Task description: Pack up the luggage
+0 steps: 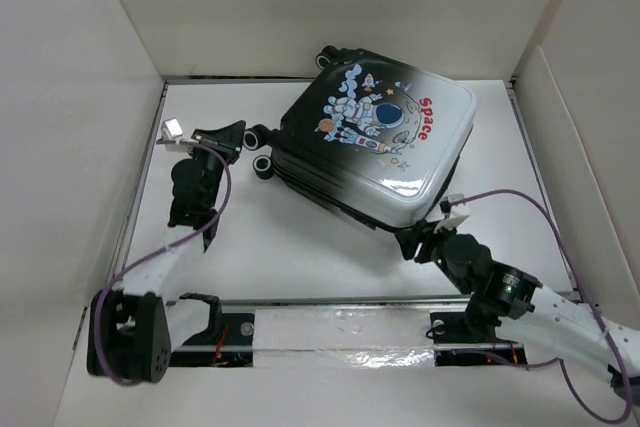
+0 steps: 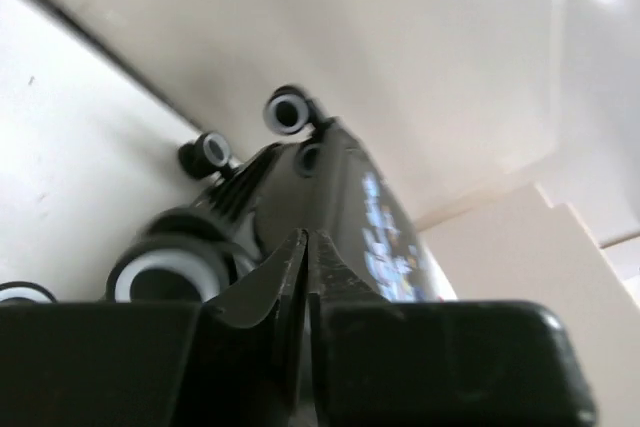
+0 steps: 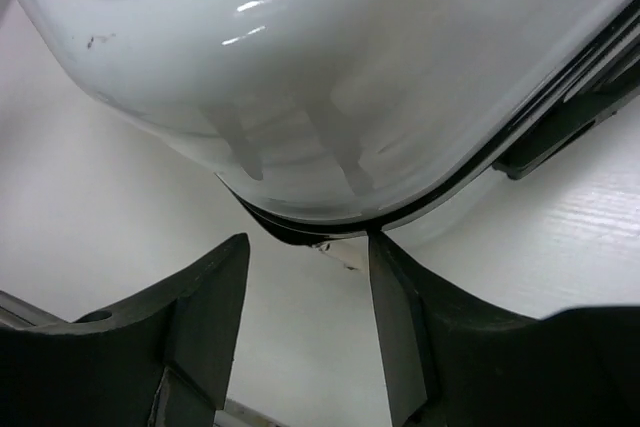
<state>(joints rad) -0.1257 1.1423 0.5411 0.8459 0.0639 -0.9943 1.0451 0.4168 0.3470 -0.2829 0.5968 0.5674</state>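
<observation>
The luggage (image 1: 375, 142) lies flat at the back middle-right of the table, shells together, with the astronaut and the red "Space" word facing up. Its wheels (image 1: 263, 137) point left. My left gripper (image 1: 236, 135) is shut and empty, just left of the wheels. In the left wrist view the shut gripper (image 2: 305, 239) points at the wheeled end of the luggage (image 2: 330, 187). My right gripper (image 1: 410, 243) is open at the near white corner of the luggage. In the right wrist view the open gripper (image 3: 308, 247) sits just below that corner (image 3: 330, 67) and its black seam, holding nothing.
Tall cardboard walls (image 1: 70, 147) enclose the white table (image 1: 300, 247) on the left, back and right. A rail wrapped in shiny tape (image 1: 330, 332) runs along the near edge between the arm bases. Purple cables loop from both arms.
</observation>
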